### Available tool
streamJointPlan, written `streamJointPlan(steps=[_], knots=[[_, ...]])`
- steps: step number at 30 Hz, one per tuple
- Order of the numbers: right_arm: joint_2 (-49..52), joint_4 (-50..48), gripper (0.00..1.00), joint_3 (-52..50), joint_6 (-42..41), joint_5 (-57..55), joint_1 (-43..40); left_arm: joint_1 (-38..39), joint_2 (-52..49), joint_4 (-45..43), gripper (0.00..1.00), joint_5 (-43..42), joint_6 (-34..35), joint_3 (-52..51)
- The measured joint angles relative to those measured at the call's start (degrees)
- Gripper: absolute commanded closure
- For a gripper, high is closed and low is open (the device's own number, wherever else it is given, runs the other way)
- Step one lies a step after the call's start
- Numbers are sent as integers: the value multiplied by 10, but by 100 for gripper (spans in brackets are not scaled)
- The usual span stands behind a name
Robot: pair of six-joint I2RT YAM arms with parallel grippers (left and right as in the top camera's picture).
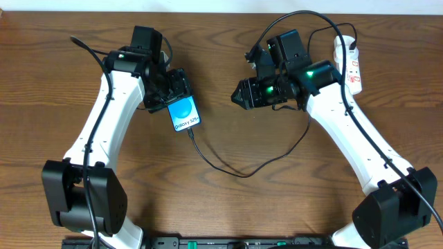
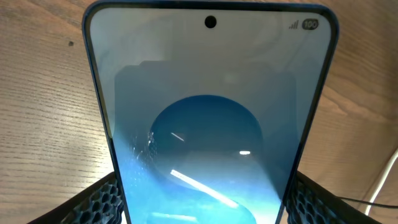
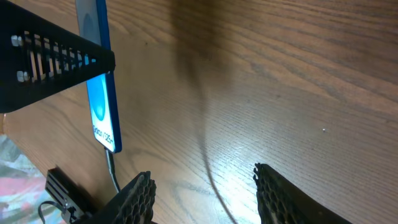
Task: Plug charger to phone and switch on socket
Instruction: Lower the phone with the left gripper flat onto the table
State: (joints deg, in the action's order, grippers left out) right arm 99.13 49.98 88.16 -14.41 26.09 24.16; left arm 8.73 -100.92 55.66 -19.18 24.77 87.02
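Overhead, the left arm rises from the lower left of the frame to the upper middle-left, where the left gripper (image 1: 172, 95) holds the phone (image 1: 185, 113) by its upper part. The lit blue screen faces the camera and the "Galaxy" text sits at its lower end. In the left wrist view the phone (image 2: 208, 124) fills the frame, with the two meshed fingers (image 2: 102, 200) pressed against its long edges at the lower corners.

The charger (image 1: 242, 176) meets the phone's lower end, sags toward the middle of the wooden table (image 1: 228, 214), then climbs right and passes under the right arm. Its plug end is in the socket.

Right of centre, the right gripper (image 1: 239, 97) points left toward the phone, well apart from it. In the right wrist view its fingers (image 3: 135, 198) are half open over bare wood, gripping nothing.

The socket (image 1: 351, 68) lies at the upper right, partly covered by the right arm. How its red switches are set cannot be made out.
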Motion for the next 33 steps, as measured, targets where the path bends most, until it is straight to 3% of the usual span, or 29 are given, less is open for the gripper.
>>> streamJointPlan(steps=[10, 16, 33], knots=[[0, 21, 48, 0, -1, -19, 0, 6, 0, -11, 92, 1, -68, 0], [0, 27, 45, 0, -2, -37, 0, 42, -5, -26, 93, 50, -98, -2], [0, 34, 42, 0, -2, -43, 0, 72, -138, -120, 93, 91, -96, -4]])
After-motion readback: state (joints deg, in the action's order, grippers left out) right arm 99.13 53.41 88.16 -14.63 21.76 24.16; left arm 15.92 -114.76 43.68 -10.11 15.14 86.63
